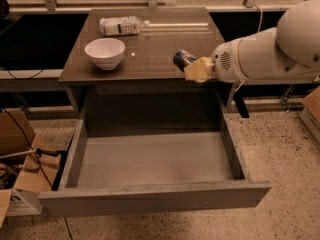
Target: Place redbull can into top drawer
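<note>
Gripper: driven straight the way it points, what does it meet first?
The gripper, shut on the redbull can above the front right of the table, points toward the picture's left across it. The white bowl looks first in line, but height is unclear; it might pass above.

My arm (265, 51) is rounded white shells, one vent grille (226, 60); my pale-yellow tool (191, 67) hangs over the table's (150, 54) front right edge.

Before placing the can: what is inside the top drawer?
In the top drawer: bare grey floor; front panel hides nearest strip. The gripper holds the redbull can over the table.
</note>
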Tool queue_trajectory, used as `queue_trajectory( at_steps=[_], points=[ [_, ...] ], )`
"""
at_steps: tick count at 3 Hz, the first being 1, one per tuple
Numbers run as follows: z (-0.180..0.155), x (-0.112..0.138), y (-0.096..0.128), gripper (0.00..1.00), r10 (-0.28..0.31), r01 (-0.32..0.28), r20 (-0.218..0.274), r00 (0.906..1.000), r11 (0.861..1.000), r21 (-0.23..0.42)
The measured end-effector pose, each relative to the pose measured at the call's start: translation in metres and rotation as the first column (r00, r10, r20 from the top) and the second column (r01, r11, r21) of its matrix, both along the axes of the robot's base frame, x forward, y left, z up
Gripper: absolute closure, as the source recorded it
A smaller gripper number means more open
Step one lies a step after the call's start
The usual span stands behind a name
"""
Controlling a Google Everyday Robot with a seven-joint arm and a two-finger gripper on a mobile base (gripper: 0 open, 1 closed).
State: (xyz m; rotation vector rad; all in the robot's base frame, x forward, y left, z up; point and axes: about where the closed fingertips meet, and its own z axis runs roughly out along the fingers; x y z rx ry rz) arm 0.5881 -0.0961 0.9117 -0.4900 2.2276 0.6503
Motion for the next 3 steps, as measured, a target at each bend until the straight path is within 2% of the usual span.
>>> queue_trajectory(
  at_steps=[1,2,3],
  points=[
    [-0.006,-0.075,0.006,1.00,0.061,-0.050,-0.129,0.9898,0.995,0.082],
    [-0.028,-0.120,0.005,1.00,0.054,-0.030,-0.253,0.9661,0.995,0.095],
    [-0.074,-0.130,0.000,1.00,0.002,0.020,-0.348,0.9374,0.998,0.058]
  ],
)
